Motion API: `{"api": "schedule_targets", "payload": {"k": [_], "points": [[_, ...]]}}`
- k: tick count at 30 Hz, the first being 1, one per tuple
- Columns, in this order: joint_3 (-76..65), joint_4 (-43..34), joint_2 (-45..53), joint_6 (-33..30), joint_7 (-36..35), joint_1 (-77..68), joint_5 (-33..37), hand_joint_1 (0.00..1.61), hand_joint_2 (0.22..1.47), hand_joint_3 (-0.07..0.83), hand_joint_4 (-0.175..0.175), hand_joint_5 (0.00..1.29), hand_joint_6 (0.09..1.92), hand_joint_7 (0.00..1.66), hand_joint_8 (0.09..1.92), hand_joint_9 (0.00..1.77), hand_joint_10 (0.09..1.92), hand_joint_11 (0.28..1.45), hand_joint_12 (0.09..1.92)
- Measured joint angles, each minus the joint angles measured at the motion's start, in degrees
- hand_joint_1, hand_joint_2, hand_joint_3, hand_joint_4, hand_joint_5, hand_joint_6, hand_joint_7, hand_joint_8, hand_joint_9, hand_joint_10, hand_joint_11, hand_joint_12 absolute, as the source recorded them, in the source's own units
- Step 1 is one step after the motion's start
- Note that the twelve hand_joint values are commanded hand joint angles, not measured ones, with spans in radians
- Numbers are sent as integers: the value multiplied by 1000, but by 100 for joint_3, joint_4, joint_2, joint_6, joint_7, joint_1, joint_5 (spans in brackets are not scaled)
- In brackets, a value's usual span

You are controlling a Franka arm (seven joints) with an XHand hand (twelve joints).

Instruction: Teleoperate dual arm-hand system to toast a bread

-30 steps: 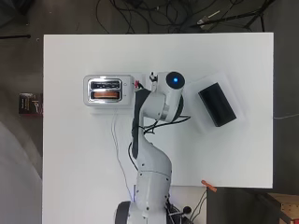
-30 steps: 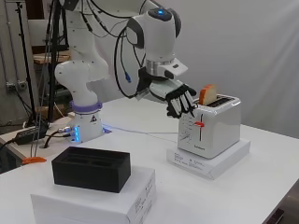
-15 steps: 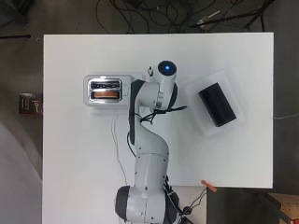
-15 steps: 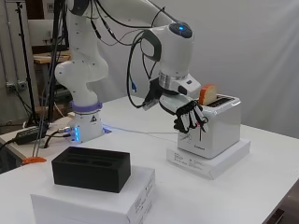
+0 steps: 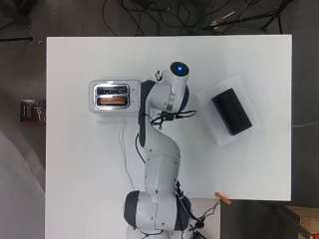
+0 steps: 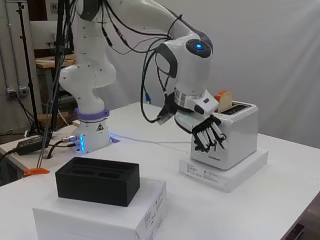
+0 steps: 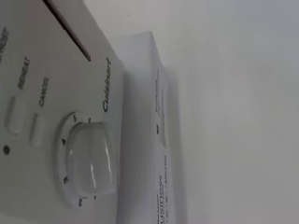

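Glossy white arm draped in black cables, blue lights, black-and-white hand.

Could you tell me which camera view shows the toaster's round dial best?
The wrist view: the dial shows close up, on the toaster front. In the side view the hand covers that face. The overhead view shows only the toaster's top.

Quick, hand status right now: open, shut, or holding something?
Hand: fingers curled at the control face of the toaster, gripping nothing that shows; whether they touch it cannot be told. Bread sits in the toaster.
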State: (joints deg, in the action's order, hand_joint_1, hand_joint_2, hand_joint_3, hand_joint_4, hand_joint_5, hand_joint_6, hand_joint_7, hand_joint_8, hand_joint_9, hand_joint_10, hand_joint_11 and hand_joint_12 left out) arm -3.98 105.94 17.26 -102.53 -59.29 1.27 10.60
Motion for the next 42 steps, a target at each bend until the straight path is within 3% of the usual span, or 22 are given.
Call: {"api": "schedule_targets", "payload": {"k": [2, 3, 4, 6, 10, 12, 14, 16, 18, 19, 22, 24, 28, 39, 42], "points": [[-36, -18, -32, 6, 119, 8, -75, 14, 1088, 0, 26, 547, 87, 761, 740, 769, 929, 570, 600], [-55, -25, -20, 11, 136, 14, -94, 8, 1079, 0, 39, 551, 87, 739, 419, 742, 565, 561, 327], [-79, -22, -7, 17, 139, 23, -69, 6, 1070, 0, 51, 557, 87, 692, 217, 707, 310, 543, 166], [-120, 5, 26, 34, 71, 47, 26, 9, 1057, -2, 65, 565, 87, 565, 87, 621, 87, 504, 87], [-148, -39, 153, 123, -57, 82, 117, 71, 1070, 5, 76, 574, 87, 416, 87, 456, 87, 452, 87], [-163, -106, 231, 275, -71, 111, 259, 173, 1100, 5, 70, 581, 87, 428, 87, 492, 87, 482, 87], [-164, -83, 248, 370, -110, 117, 428, 206, 1110, 3, 44, 503, 87, 426, 87, 529, 87, 495, 87], [-164, 119, 208, 286, -154, 120, 437, 184, 1098, 0, 6, 345, 87, 380, 87, 585, 87, 516, 87], [-150, 416, 157, 96, -123, 111, 231, 159, 1084, -1, -39, 262, 87, 547, 87, 869, 87, 616, 87], [-128, 601, 146, -45, -50, 101, 58, 151, 1066, -6, -53, 236, 87, 548, 87, 941, 87, 634, 87], [-68, 907, 152, -461, 290, 64, -311, 126, 976, -13, -25, 155, 87, 198, 87, 398, 87, 453, 87], [-41, 951, 214, -570, 604, 46, -509, 123, 966, -5, -14, 142, 87, 154, 87, 300, 87, 430, 87], [-20, 902, 255, -642, 764, 40, -585, 112, 995, 3, -14, 144, 87, 182, 87, 313, 87, 442, 87], [-171, 935, -424, -543, 97, 107, -608, 91, 1067, 14, -33, 149, 87, 212, 87, 338, 87, 425, 87], [-199, 1016, -774, -481, -5, 125, -511, 119, 1094, 6, -32, 224, 87, 281, 87, 427, 87, 433, 87]]}}
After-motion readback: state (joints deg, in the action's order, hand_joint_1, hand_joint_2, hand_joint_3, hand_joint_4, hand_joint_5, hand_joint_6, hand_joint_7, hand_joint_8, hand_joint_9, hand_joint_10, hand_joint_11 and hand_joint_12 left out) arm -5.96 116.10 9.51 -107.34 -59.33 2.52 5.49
